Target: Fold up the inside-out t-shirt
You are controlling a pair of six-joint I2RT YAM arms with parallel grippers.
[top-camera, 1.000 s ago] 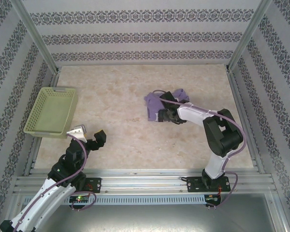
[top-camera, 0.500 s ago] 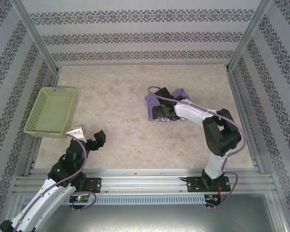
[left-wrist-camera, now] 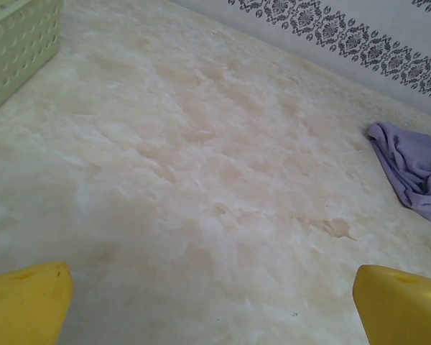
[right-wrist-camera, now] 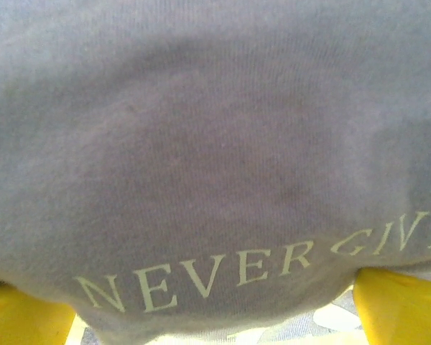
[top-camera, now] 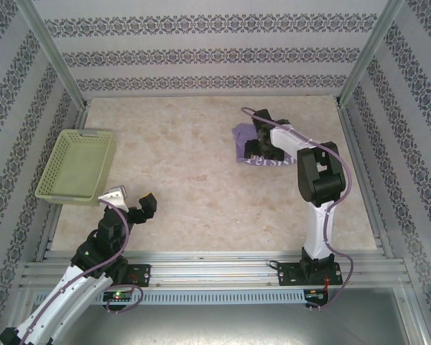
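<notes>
Far left in the top view sits a yellow-green basket (top-camera: 75, 169); below and right of it the left gripper (top-camera: 133, 204) hangs spread wide, well apart from the cloth. Right of centre, in the upper half, the inside-out t-shirt (top-camera: 241, 135) lies bunched on the table (top-camera: 179, 144), a little wider than deep. Directly over it is the right gripper (top-camera: 263, 148), the nearer arm, its yellow fingers (right-wrist-camera: 399, 305) spread either side of the fabric. Pale capitals read "NEVER GIVE" in the right wrist view; the top view's lettering is only partly readable.
</notes>
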